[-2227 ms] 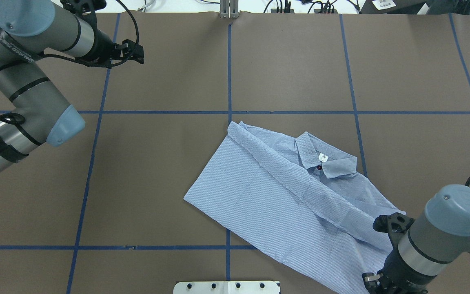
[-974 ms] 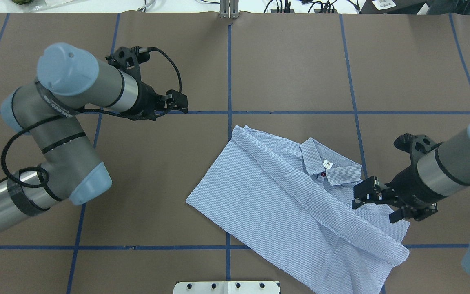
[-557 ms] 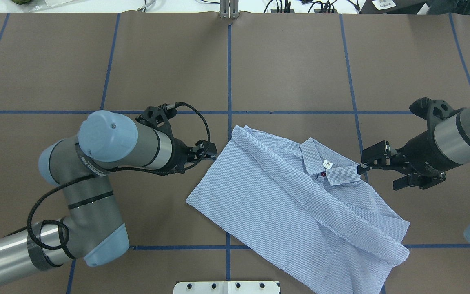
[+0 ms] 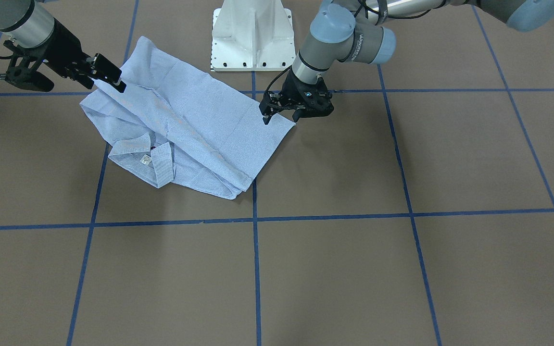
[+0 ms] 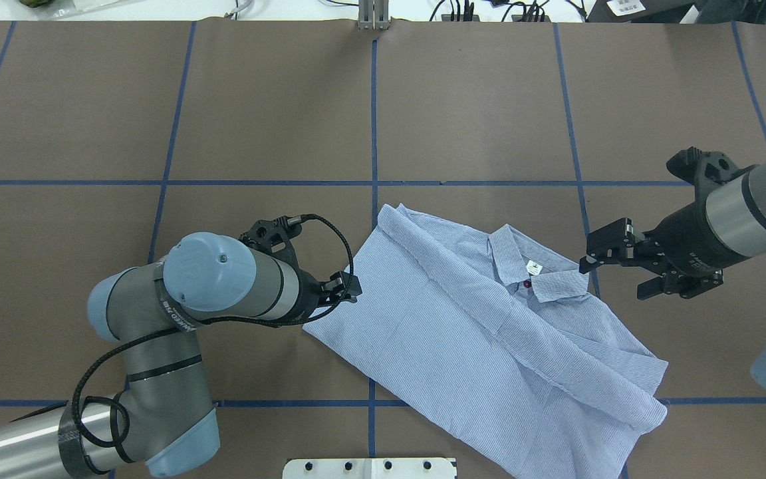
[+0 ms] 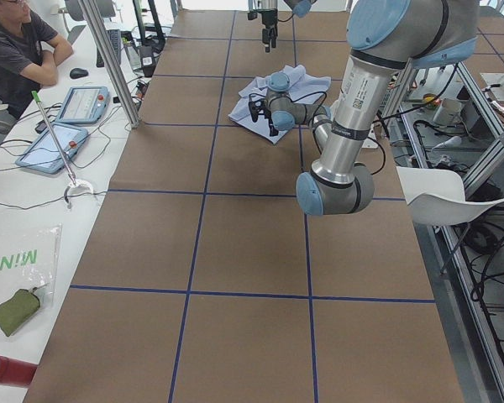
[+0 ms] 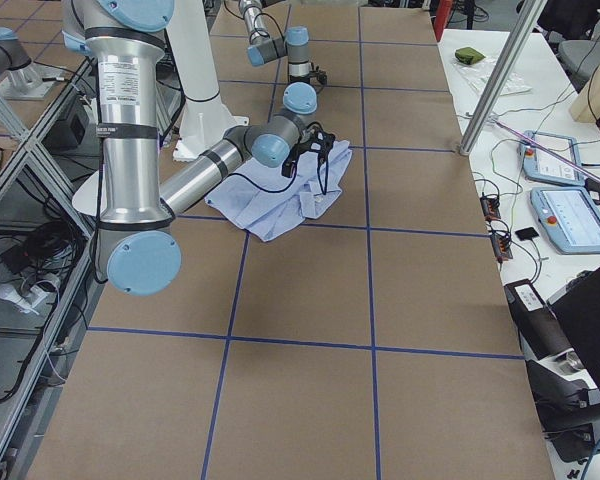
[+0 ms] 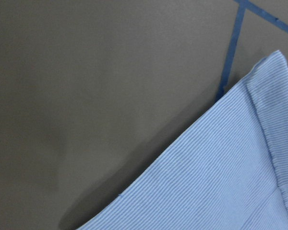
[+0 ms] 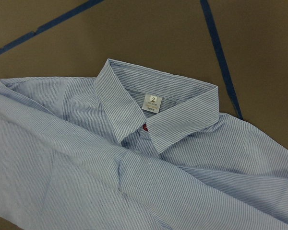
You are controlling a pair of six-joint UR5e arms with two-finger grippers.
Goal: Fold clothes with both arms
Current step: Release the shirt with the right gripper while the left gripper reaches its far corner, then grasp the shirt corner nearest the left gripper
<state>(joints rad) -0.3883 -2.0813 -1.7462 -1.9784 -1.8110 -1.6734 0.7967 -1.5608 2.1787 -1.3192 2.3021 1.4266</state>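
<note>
Subject: the shirt [image 5: 463, 332] lies on the counter [image 5: 256, 100] just right of centre, set diagonally. It is front up, with one long side already turned in over the body. The collar [image 9: 158, 115] points to the far side. The neck label [image 9: 152, 102] and top button [image 9: 145, 127] are exposed.

Left hand [image 5: 350, 291]: positioned at the shirt's left straight edge near its lower corner, low to the counter. Its fingers appear parted and nothing is held. The wrist view shows only the cloth edge and bare counter. The placement suggests a pick-up of this edge for the next fold.

Right hand [image 5: 612, 278]: fingers spread and empty, just beside the collar tip on the opposite side. It faces the shirt but is not touching it. In my judgement the two hands are set across from each other so the cloth can be lifted evenly — not dragged from one end.

Surroundings: blue tape lines [image 5: 476, 183] grid the counter, and one runs under the shirt. The white pedestal base [image 4: 252, 33] sits close behind the shirt's near end — a limit on folding towards the robot. A seated operator [image 6: 17, 50] is well apart.
</note>
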